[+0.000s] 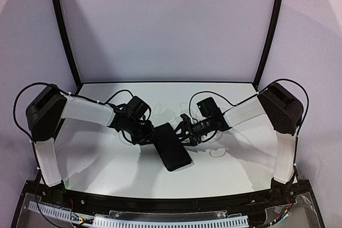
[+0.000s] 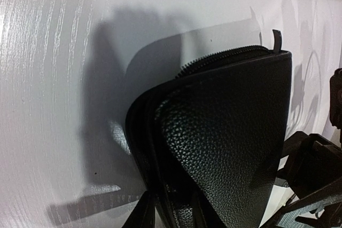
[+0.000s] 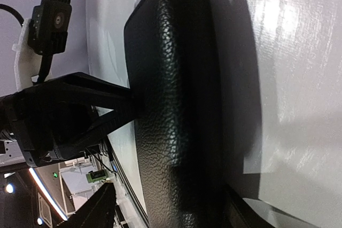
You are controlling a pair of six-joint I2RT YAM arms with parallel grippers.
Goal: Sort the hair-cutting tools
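Since no comb or scissors shows on the table (image 1: 107, 158), sorting reads as not begun | zip case (image 1: 173, 150) lies mid-table, tools likely inside it | left gripper (image 1: 149, 134) pinched narrow on its far-left edge | right gripper (image 1: 186, 132) part-open astride it, one finger standing clear, not yet gripping

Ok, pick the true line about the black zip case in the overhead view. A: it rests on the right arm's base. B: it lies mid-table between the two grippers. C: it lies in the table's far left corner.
B: the black case lies mid-table, with the left gripper at its left edge and the right gripper at its right edge.
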